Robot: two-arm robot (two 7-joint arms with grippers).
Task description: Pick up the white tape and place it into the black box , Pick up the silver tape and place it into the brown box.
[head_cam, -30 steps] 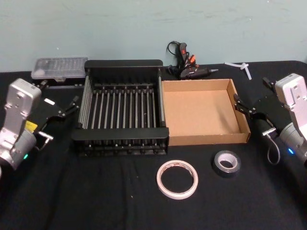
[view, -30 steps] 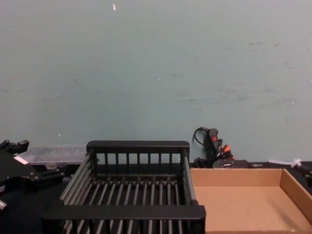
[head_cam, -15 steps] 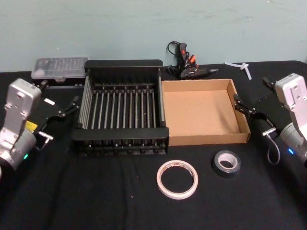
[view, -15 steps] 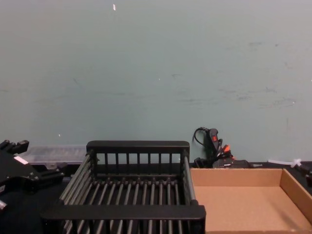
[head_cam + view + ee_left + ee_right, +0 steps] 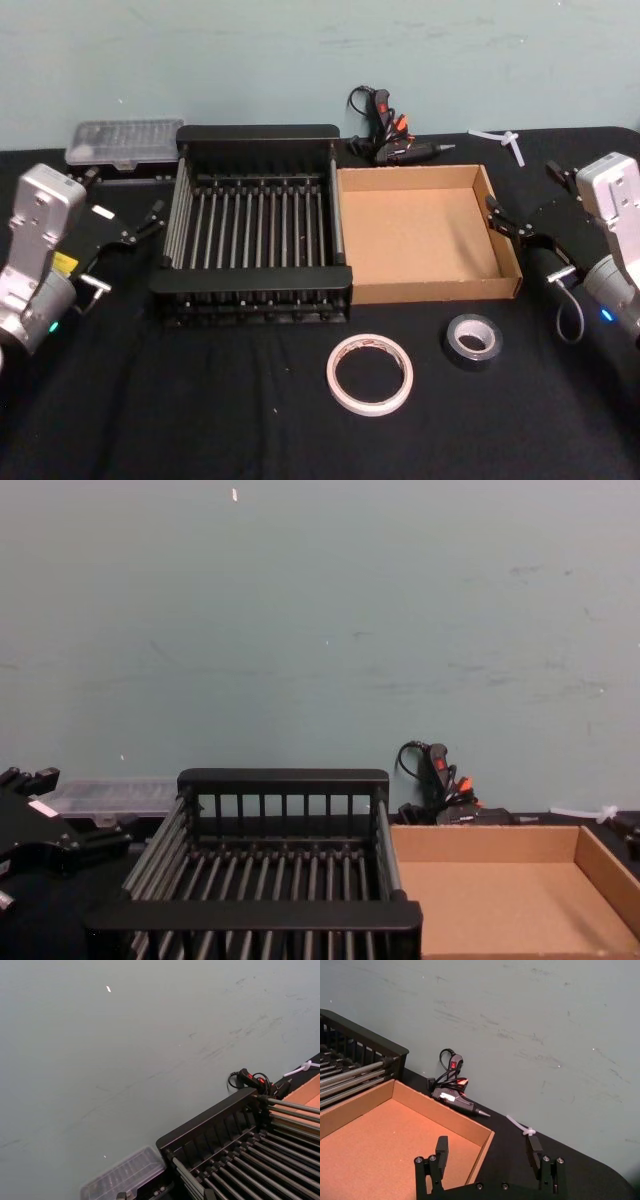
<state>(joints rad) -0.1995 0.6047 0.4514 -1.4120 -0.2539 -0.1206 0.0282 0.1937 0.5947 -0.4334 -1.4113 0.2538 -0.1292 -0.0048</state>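
Note:
The white tape (image 5: 369, 373) lies flat on the black cloth in front of the boxes. To its right, the smaller silver tape (image 5: 472, 340) also lies flat. Behind them the black box (image 5: 250, 283) and the brown box (image 5: 430, 290) stand side by side, both with nothing inside. My left gripper (image 5: 125, 205) hovers open just left of the black box (image 5: 285, 778). My right gripper (image 5: 527, 192) hangs open at the brown box's right wall, and its spread fingers (image 5: 441, 1147) show over that box (image 5: 380, 1135). Neither gripper holds anything.
A clear plastic case (image 5: 125, 143) sits at the back left. A black glue gun with its cable (image 5: 392, 135) lies behind the boxes against the wall. A white plastic tie (image 5: 503, 139) lies at the back right. Open black cloth surrounds the two tapes.

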